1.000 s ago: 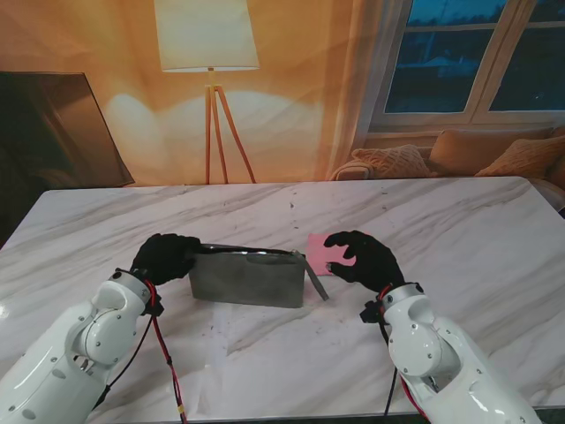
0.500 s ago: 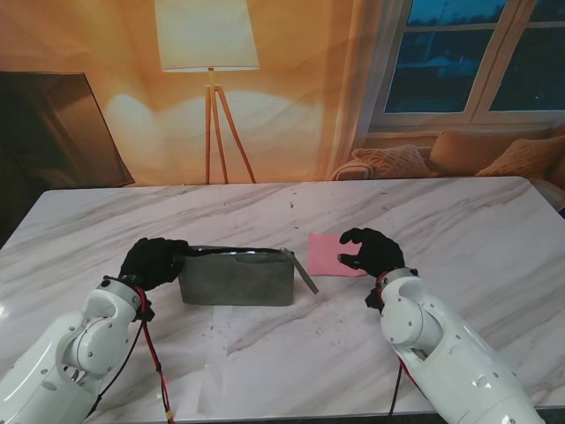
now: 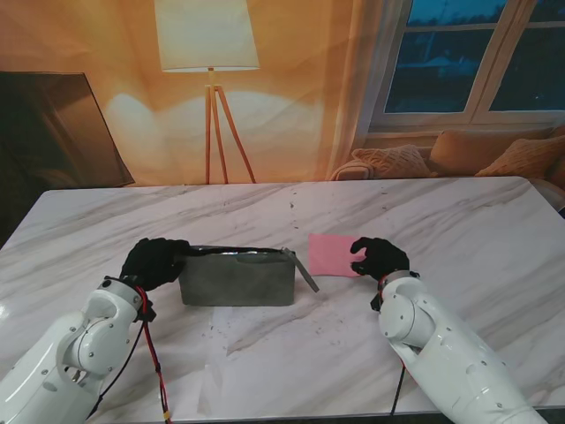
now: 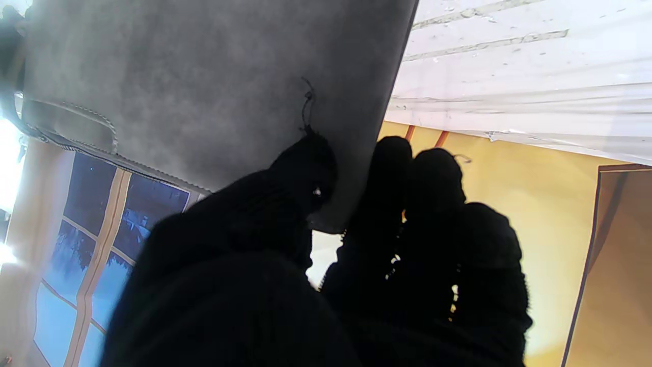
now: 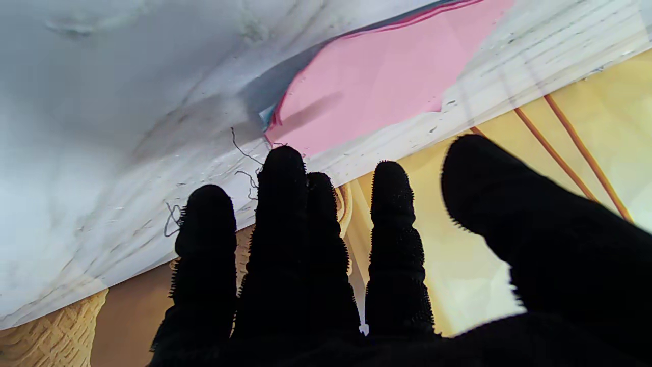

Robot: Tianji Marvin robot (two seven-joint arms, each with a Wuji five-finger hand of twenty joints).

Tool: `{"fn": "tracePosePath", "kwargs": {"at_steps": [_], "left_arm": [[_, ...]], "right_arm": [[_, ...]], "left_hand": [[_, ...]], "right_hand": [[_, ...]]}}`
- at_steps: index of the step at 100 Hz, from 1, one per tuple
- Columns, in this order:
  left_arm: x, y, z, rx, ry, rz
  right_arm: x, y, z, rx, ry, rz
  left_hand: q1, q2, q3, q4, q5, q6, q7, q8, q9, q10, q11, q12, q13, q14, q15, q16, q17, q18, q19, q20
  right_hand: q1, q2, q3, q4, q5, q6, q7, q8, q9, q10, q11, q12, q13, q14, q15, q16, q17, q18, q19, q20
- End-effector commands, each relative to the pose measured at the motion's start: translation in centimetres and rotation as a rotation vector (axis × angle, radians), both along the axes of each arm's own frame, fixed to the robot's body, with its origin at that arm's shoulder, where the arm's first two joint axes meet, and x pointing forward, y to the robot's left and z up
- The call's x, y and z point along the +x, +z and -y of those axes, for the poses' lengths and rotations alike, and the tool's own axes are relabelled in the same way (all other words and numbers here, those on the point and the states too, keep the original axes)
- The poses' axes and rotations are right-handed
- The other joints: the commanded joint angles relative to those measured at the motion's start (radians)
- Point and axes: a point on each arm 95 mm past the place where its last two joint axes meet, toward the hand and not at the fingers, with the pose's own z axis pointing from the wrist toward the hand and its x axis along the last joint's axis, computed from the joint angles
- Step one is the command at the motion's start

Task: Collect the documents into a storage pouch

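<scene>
1. The grey felt pouch (image 3: 237, 278) stands on its long edge on the marble table (image 3: 459, 221), its mouth facing up; upright like this, it can take a sheet dropped in from above, which is likely why it is kept that way

2. The left hand (image 3: 154, 261) grips the pouch's left end. In the left wrist view the thumb (image 4: 300, 168) lies on one face of the felt and the other fingers (image 4: 433, 183) wrap the opposite side, so it pinches the end wall. That hold seems meant to steady the soft pouch and stop it toppling or sliding

3. A strap or flap (image 3: 304, 272) hangs off the pouch's right end, slanting down to the table, clear of the mouth

4. The pink documents (image 3: 330, 253) lie flat on the table just to the right of the pouch, nothing in them yet collected; the right wrist view shows thin coloured edges under the top sheet (image 5: 377, 76), so it looks like a small stack

5. The right hand (image 3: 378, 258) is at the stack's right edge, holding nothing. Its fingers (image 5: 282, 173) are extended and slightly spread, the thumb (image 5: 489, 178) apart from them; whether the tips touch the paper, I cannot tell

6. My judgement: the hand sits at that edge to get under or drag the thin sheets, which give little to grip
</scene>
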Motion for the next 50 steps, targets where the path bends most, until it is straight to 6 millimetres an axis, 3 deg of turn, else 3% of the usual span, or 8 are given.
{"fn": "tracePosePath", "kwargs": {"at_steps": [1, 8, 21, 29, 50], "left_arm": [[-0.1, -0.1, 0.3, -0.002, -0.006, -0.016], [-0.1, -0.2, 0.4, -0.002, -0.006, -0.019], [0.0, -0.2, 0.5, -0.005, -0.007, -0.024], [0.0, -0.2, 0.6, -0.006, -0.010, -0.028], [0.1, -0.3, 0.8, -0.011, -0.012, -0.037]], "right_arm": [[0.0, -0.7, 0.5, -0.021, -0.015, -0.023], [0.1, -1.0, 0.8, -0.043, -0.021, -0.027], [0.3, -1.5, 1.3, -0.057, -0.034, -0.038], [0.6, -1.9, 1.5, -0.076, -0.036, -0.043], [1.2, -2.8, 1.8, -0.116, -0.035, -0.051]], "left_hand": [[0.034, 0.023, -0.014, -0.008, -0.007, 0.048, 0.042, 0.038, 0.014, -0.040, 0.018, 0.019, -0.013, 0.062, 0.017, 0.011, -0.035, -0.075, -0.008, -0.025], [0.034, 0.024, -0.016, -0.008, -0.008, 0.047, 0.042, 0.040, 0.013, -0.040, 0.018, 0.019, -0.014, 0.061, 0.017, 0.011, -0.036, -0.075, -0.008, -0.025], [0.034, 0.025, -0.018, -0.007, -0.009, 0.048, 0.041, 0.042, 0.012, -0.040, 0.019, 0.020, -0.014, 0.062, 0.018, 0.012, -0.036, -0.075, -0.008, -0.026], [0.034, 0.025, -0.019, -0.007, -0.009, 0.047, 0.040, 0.044, 0.012, -0.038, 0.020, 0.020, -0.013, 0.062, 0.019, 0.012, -0.035, -0.075, -0.008, -0.026], [0.035, 0.026, -0.021, -0.006, -0.009, 0.049, 0.038, 0.047, 0.011, -0.037, 0.021, 0.019, -0.014, 0.063, 0.019, 0.012, -0.036, -0.075, -0.009, -0.027]], "right_hand": [[0.035, -0.046, 0.068, 0.017, 0.007, -0.047, 0.010, 0.008, -0.065, -0.005, 0.005, 0.011, -0.033, -0.030, 0.010, 0.007, -0.028, -0.036, -0.007, 0.012], [0.075, -0.050, 0.085, 0.017, 0.009, -0.072, 0.010, 0.006, -0.098, -0.020, -0.008, 0.002, -0.070, -0.030, -0.028, -0.009, -0.054, -0.037, -0.043, 0.001], [0.200, -0.060, 0.105, 0.028, -0.009, -0.131, 0.005, -0.007, -0.190, -0.102, -0.088, -0.089, -0.209, -0.018, -0.295, -0.157, -0.151, -0.047, -0.200, -0.062], [0.233, -0.062, 0.113, 0.031, -0.025, -0.161, 0.003, -0.016, -0.231, -0.130, -0.107, -0.129, -0.248, -0.023, -0.374, -0.212, -0.183, -0.056, -0.274, -0.092], [0.281, -0.069, 0.124, 0.037, -0.070, -0.208, -0.005, -0.037, -0.252, -0.149, -0.157, -0.205, -0.321, -0.057, -0.451, -0.274, -0.226, -0.066, -0.376, -0.135]]}}
